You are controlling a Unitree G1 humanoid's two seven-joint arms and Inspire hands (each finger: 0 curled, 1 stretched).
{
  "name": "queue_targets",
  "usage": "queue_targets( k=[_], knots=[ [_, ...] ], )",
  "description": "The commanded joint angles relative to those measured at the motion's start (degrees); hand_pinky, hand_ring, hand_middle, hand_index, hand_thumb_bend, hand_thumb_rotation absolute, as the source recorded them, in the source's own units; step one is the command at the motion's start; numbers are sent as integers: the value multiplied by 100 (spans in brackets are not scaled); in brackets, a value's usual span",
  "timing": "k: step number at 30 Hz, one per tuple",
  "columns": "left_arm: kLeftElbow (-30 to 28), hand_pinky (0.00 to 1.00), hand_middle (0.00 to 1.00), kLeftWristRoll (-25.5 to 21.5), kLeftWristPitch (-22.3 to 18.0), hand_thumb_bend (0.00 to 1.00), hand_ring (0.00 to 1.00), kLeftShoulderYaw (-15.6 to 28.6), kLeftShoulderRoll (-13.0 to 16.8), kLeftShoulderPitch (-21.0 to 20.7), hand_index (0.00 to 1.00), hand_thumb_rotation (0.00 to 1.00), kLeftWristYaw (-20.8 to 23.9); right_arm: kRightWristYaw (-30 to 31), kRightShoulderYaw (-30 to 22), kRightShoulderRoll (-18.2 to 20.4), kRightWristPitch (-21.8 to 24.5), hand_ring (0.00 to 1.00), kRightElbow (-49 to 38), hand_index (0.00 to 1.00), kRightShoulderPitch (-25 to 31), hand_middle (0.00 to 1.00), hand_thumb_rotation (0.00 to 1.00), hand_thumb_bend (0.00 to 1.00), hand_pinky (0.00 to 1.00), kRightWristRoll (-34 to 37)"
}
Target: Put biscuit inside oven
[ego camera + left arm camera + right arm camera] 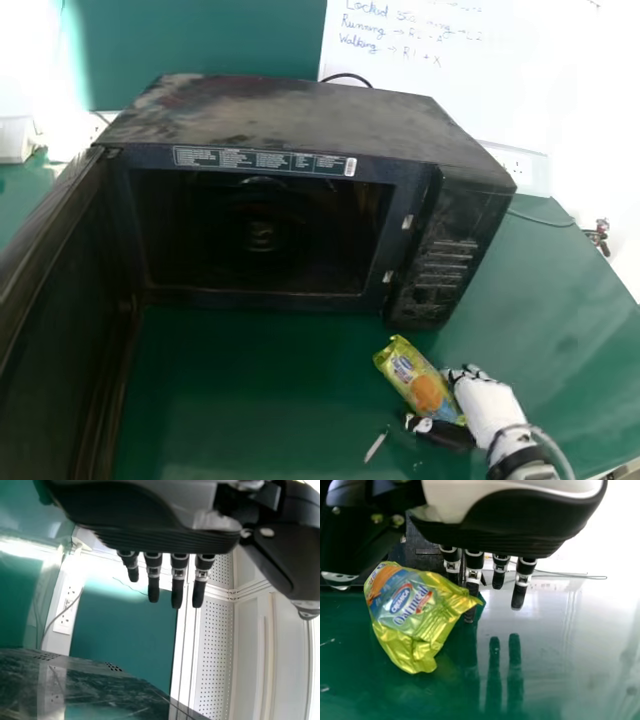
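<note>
"What's it all on?"

"A glossy green table [250,390]; behind the black box-shaped microwave oven [460,250], a teal wall [200,35] and a white board [420,85] with handwriting."

"The biscuit?"

"Yellow-green foil packet [413,375], on the table outside the oven, beside the right hand [490,405], fingers straight. The left hand's [165,530] are straight too."

"Hard to see?"

"The oven's inside is murky; its open black door [50,350] is cut off at the head view's left edge."
</note>
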Motion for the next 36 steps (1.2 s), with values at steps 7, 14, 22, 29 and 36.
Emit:
queue_targets(
  k=[7,14,22,29,36],
  knots=[
    [-69,97,90,95,-108,96,92,-65,-30,68,88,93,19,-323,190,212,-116,89,321,89,9,92,58,99,84,-169],
    [-97,97,90,139,-112,96,92,-85,-44,86,88,94,33,-180,241,207,-76,89,447,88,-121,91,56,98,82,-198],
    [-143,97,89,171,-130,96,91,-114,-94,105,88,94,69,-443,316,333,-142,85,827,84,-298,89,52,100,77,-152],
    [-94,97,90,113,-125,96,92,-102,-58,90,88,93,49,-819,381,461,-183,84,1097,83,-332,88,49,99,77,-136],
    [-26,97,90,84,-142,96,92,-63,-19,79,88,93,-18,-1049,406,549,-209,76,1338,79,-406,83,41,97,71,-74]
  ],
)
